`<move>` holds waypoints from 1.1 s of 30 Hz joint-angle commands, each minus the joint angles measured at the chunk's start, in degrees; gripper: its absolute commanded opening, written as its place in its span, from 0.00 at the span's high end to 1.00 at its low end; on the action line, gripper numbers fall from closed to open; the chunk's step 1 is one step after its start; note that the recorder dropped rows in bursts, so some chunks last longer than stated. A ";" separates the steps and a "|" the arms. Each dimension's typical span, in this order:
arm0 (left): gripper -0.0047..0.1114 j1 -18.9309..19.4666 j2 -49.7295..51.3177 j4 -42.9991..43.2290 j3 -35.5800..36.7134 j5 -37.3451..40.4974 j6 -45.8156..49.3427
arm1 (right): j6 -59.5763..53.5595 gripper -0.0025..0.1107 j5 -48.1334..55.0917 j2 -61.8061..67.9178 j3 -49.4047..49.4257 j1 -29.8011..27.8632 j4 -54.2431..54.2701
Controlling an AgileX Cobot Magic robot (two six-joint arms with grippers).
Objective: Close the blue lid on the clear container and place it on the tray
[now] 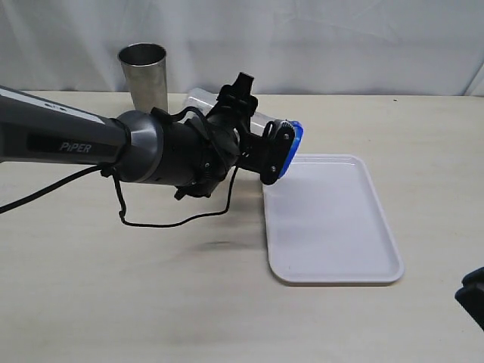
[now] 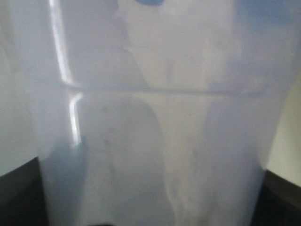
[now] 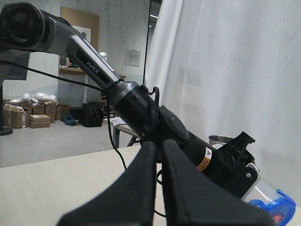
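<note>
The clear container [image 1: 200,99] lies tilted on its side in the air, its see-through body pale and its far end capped by the blue lid [image 1: 294,147]; whether the flaps are snapped down I cannot tell; the left end effector [image 1: 266,140] grips the container around its body, just over the far left corner of the white tray [image 1: 333,227]; the right end effector [image 3: 158,146] is pinched closed, holding nothing; the table [image 1: 113,287] is pale beige, a steel tumbler [image 1: 144,72] stands at its back, and a white curtain [image 1: 340,38] hangs behind.
</note>
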 commanded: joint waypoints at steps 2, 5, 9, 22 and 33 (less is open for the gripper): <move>0.96 -0.04 -1.07 0.47 -0.81 -2.55 -0.31 | -0.49 0.94 0.19 -0.33 0.19 -0.03 0.04; 0.96 -0.04 -1.07 -1.71 -0.96 -4.82 -2.46 | -0.49 0.94 0.19 -0.33 0.19 -0.03 0.04; 0.96 0.07 -1.07 -2.87 -0.97 -10.76 -15.09 | -0.49 0.94 0.19 -0.33 0.19 -0.03 0.04; 0.96 6.60 -0.94 -14.09 -5.57 -51.69 -38.89 | -0.49 0.94 0.19 -0.33 0.19 -0.03 0.04; 0.96 9.57 10.22 -48.39 -6.44 -89.93 -25.94 | -0.49 0.94 0.19 -0.33 0.19 -0.03 0.04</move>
